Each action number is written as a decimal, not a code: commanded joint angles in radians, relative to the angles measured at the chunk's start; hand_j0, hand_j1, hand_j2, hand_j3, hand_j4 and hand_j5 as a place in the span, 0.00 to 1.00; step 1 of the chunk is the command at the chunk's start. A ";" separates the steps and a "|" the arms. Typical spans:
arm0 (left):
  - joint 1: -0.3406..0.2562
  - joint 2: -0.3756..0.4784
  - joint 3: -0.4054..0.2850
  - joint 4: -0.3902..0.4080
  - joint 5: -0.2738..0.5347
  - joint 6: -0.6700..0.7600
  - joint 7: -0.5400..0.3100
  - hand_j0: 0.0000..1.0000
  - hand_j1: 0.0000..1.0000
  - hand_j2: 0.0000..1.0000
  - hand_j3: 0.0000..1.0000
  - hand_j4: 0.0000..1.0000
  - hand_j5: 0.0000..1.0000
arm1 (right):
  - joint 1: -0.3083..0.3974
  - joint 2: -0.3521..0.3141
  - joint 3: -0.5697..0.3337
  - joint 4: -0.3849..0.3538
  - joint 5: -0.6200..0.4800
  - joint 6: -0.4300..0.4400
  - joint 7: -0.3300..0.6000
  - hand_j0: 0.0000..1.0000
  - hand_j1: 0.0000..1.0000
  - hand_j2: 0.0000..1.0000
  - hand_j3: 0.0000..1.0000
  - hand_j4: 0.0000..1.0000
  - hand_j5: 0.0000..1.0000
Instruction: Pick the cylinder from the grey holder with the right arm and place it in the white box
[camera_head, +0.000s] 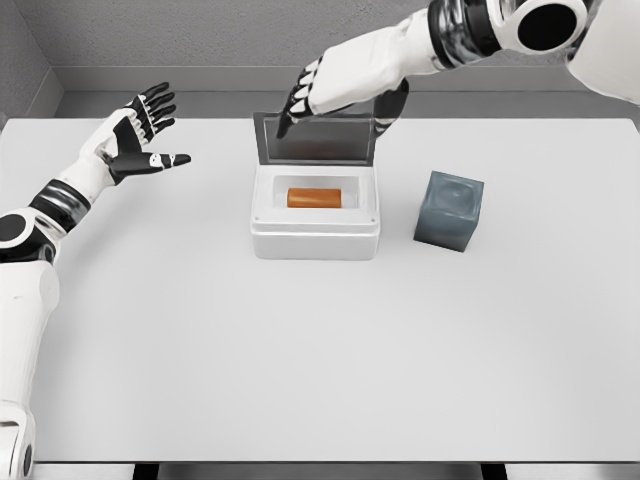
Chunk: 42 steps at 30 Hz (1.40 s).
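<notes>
An orange cylinder (315, 198) lies on its side inside the white box (316, 236), whose grey lid (316, 139) stands upright at the back. The grey holder (449, 210) stands to the right of the box with nothing in its top hollow. My right hand (322, 92) hovers above the lid's top edge, fingers spread and pointing down-left, holding nothing. My left hand (142, 130) is raised at the far left over the table, open with fingers spread.
The white table (320, 360) stretches wide in front of the box and holder. A grey back wall (200, 40) rises behind the table's far edge.
</notes>
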 joint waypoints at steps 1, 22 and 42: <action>0.000 -0.005 0.001 0.002 0.006 -0.001 0.000 1.00 1.00 1.00 1.00 1.00 1.00 | 0.002 -0.094 -0.028 -0.058 -0.066 0.002 0.000 1.00 1.00 1.00 1.00 1.00 1.00; -0.138 -0.159 -0.057 0.181 0.001 0.000 0.000 1.00 1.00 1.00 1.00 1.00 1.00 | 0.255 -0.477 -0.024 0.021 -0.345 0.002 -0.057 1.00 1.00 1.00 1.00 1.00 1.00; -0.160 -0.139 -0.051 0.230 -0.014 -0.003 0.000 1.00 1.00 1.00 1.00 1.00 1.00 | 0.258 -0.410 -0.048 0.093 -0.338 0.002 -0.056 1.00 1.00 1.00 1.00 1.00 1.00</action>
